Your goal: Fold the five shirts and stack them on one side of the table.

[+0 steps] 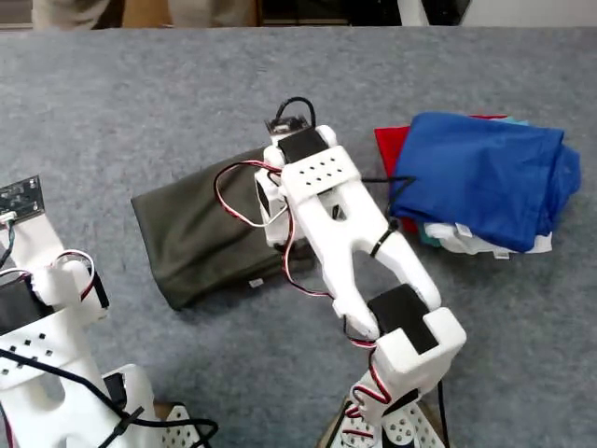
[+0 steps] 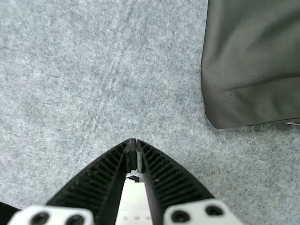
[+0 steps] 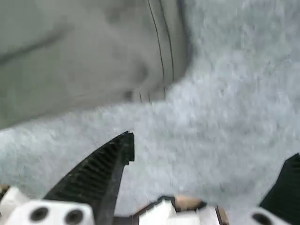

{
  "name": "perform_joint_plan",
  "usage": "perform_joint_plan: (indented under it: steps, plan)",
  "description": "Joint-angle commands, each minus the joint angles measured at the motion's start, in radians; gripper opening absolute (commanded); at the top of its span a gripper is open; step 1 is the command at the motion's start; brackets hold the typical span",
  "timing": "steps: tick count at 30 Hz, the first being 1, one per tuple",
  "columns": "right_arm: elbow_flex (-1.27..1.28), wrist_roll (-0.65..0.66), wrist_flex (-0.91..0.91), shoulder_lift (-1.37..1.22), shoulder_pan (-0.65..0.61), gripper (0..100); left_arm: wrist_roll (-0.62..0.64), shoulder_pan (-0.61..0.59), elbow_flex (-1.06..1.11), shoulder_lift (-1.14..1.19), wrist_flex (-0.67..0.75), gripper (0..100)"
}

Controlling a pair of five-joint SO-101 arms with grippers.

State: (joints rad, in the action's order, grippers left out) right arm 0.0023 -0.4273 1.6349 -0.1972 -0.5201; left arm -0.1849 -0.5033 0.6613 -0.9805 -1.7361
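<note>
While the dark olive shirt (image 1: pixel 201 243) lay folded mid-table, the stack (image 1: pixel 480 177) sat near it toward the right of the high view: blue on top, with red, white and teal edges underneath. Looked like four stacked, the fifth folded but not placed. The right gripper (image 3: pixel 211 150) hung spread wide and empty over the grey table (image 1: pixel 112 112), just beside the shirt's edge. The left gripper (image 2: pixel 132 143) was pinched closed on nothing, near the shirt's corner. Next move likely needs a grip on the folded edge, then a carry onto the stack without unfolding.
</note>
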Motion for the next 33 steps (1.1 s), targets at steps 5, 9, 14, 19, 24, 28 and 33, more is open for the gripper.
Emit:
perform_joint_plan:
  steps: [5,9,14,19,24,28,33]
  plan:
    - [-0.021,0.003,-0.15,-0.128,-0.012,45.5,-0.003,-0.009,-0.002,-0.01,0.008,2]
    - [-0.058,0.003,-0.198,-0.254,-0.013,45.5,-0.003,-0.009,-0.002,-0.01,0.008,2]
    - [-0.145,0.003,-0.193,-0.403,-0.013,45.4,-0.003,-0.009,-0.002,-0.01,0.008,2]
    - [-0.206,0.003,-0.158,-0.486,-0.013,45.4,-0.003,-0.009,-0.002,-0.01,0.008,2]
    - [-0.217,0.011,-0.158,-0.527,-0.013,30.6,-0.003,-0.009,-0.002,-0.01,0.008,2]
    - [-0.225,0.048,-0.158,-0.529,-0.013,13.2,-0.003,-0.009,-0.002,-0.01,0.008,2]
    - [-0.22,0.063,-0.126,-0.532,-0.01,0.0,-0.003,-0.009,-0.002,-0.01,0.008,2]
